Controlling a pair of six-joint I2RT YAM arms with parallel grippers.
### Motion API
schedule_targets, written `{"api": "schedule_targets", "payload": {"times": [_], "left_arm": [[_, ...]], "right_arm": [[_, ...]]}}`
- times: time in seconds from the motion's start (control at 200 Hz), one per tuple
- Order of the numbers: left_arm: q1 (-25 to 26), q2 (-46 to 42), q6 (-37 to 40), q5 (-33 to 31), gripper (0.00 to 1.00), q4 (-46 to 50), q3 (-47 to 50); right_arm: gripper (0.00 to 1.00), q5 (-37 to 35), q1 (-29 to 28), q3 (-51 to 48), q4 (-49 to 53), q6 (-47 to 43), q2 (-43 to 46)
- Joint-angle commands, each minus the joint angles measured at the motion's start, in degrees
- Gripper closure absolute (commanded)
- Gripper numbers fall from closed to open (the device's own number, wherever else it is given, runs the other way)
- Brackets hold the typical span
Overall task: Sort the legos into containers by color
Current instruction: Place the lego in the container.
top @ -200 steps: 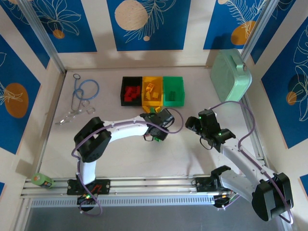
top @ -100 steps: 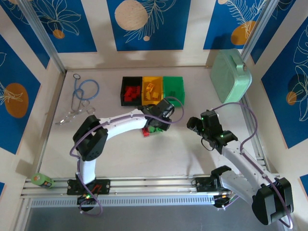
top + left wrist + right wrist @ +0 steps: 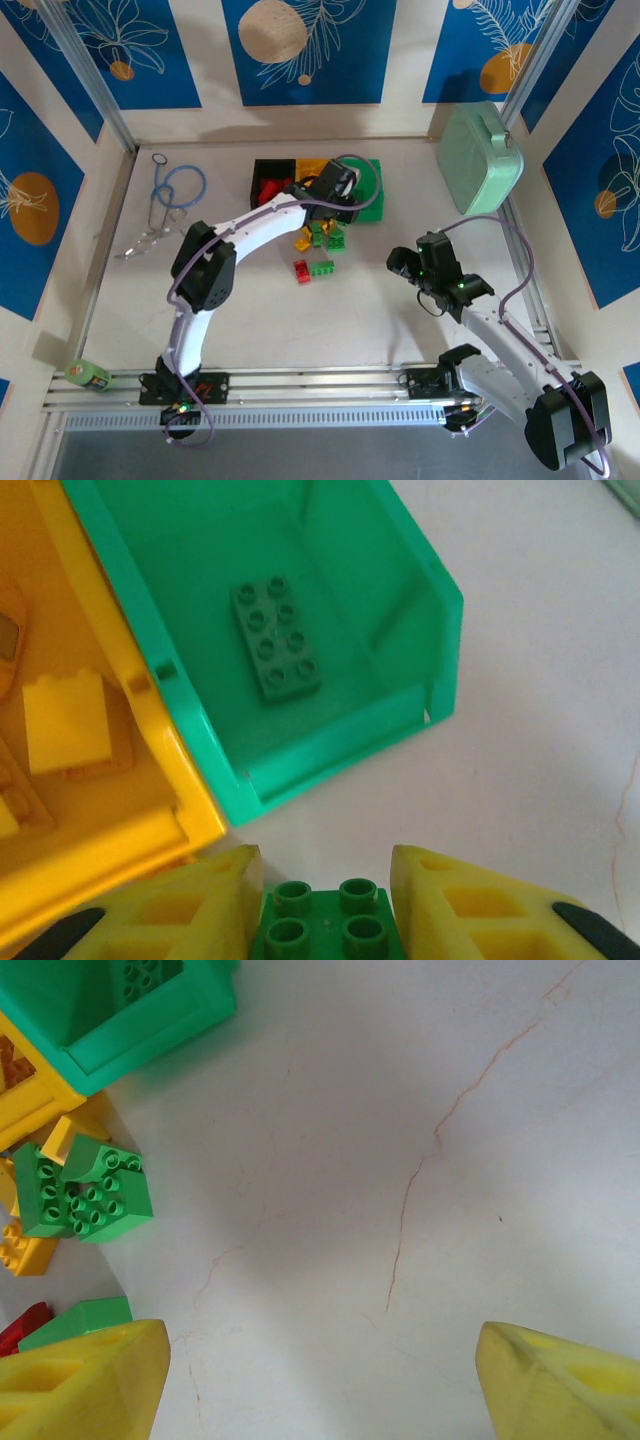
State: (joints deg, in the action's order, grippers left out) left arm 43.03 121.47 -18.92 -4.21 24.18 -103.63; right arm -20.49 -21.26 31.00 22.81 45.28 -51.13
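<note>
My left gripper [image 3: 325, 880] is shut on a small green lego [image 3: 325, 932], studs facing the camera, just short of the green container's [image 3: 443, 630] near wall. One dark green lego [image 3: 277, 640] lies inside it. Beside it the yellow container [image 3: 110, 780] holds yellow legos [image 3: 65, 723]. From above, the left gripper [image 3: 338, 195] hangs over the front of the containers, at the green one, the black container [image 3: 262, 172] with red legos farther left. Loose green and yellow legos [image 3: 320, 238] and a red one [image 3: 301, 271] lie in front. My right gripper [image 3: 320, 1380] is open over bare table, right of the pile.
A mint-green case [image 3: 480, 160] leans at the back right. Scissors and a blue ring [image 3: 170, 195] lie at the back left. A small green bottle [image 3: 88, 375] sits at the near left edge. The right wrist view shows loose green legos [image 3: 85, 1195] beside the green container's corner [image 3: 150, 1020].
My left arm has swung from the loose pile back toward the containers, carrying the green lego. The pile it covered now shows. The right arm has barely moved.
</note>
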Motion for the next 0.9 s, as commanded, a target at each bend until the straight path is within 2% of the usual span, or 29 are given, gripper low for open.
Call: {"api": "schedule_targets", "payload": {"times": [0.0, 0.175, 0.41, 0.585, 0.64, 0.745, 0.891], "left_arm": [[-1.67, 3.25, 1.42, 2.37, 0.63, -2.2, -5.86], [-3.19, 9.79, 1.42, 4.79, 0.62, -0.38, -16.51], [-4.41, 17.21, 2.79, 4.56, 0.61, -0.57, -28.16], [-4.76, 19.08, 3.2, 4.18, 0.53, -0.23, -33.27], [-4.74, 18.43, 2.94, 4.86, 0.49, -0.08, -33.23], [-4.59, 16.18, 2.75, 5.17, 0.47, 0.6, -31.71], [-4.31, 8.72, 3.3, 4.37, 0.46, -3.25, -21.16]], "right_arm": [[0.19, 1.18, -0.37, -0.14, 1.01, 0.34, 0.95], [0.2, 1.49, -0.54, 0.24, 0.95, 0.38, 0.95], [0.2, 1.88, -1.05, 0.85, 1.31, 0.34, 0.95], [0.2, 1.86, -1.5, 1.42, 2.23, -0.01, 1.41], [0.2, 1.8, -1.6, 1.32, 2.32, 0.07, 1.53], [0.2, 2.1, -1.9, 1.33, 2.15, 0.08, 1.55], [0.2, 2.32, -2.69, 1.23, 1.59, -0.58, 1.24]]}}
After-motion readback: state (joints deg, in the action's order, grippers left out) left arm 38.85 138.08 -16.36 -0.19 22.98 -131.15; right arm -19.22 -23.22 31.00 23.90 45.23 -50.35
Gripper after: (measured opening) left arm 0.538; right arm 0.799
